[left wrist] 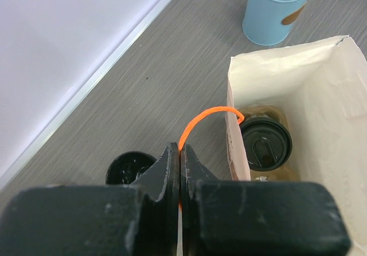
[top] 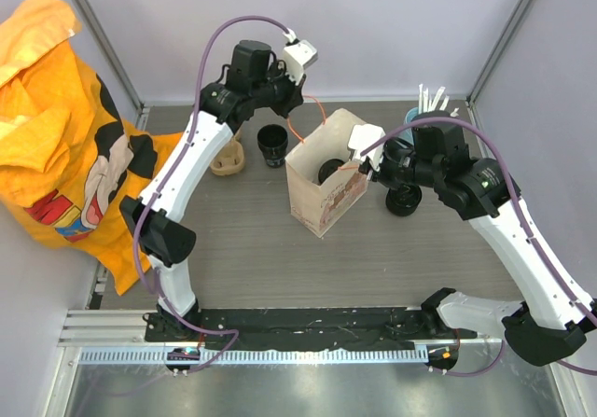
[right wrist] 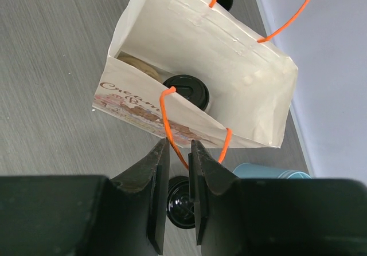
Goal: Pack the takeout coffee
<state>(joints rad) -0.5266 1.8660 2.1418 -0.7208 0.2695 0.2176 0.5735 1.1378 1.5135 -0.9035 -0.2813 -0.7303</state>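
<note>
The paper bag (top: 322,198) is seen as cream, printed low on one side with pinkish-brown lettering and motifs; its cord handles (left wrist: 209,115) are coloured bright orange; the takeout coffee (left wrist: 265,144) is seen black at its lid; the straw cup (left wrist: 274,12) is coloured light blue with a tan mark, its straws (top: 431,98) white; the table (top: 242,240) is finished in grey wood grain; the cloth (top: 56,137) is dyed orange-yellow and printed with a black, white and red cartoon; the left gripper (left wrist: 180,153) and right gripper (right wrist: 179,153) are moulded in black

Open paper bag (top: 322,202) mid-table, takeout coffee (top: 329,169) inside, a second black cup (top: 272,145) near its left side.
</note>
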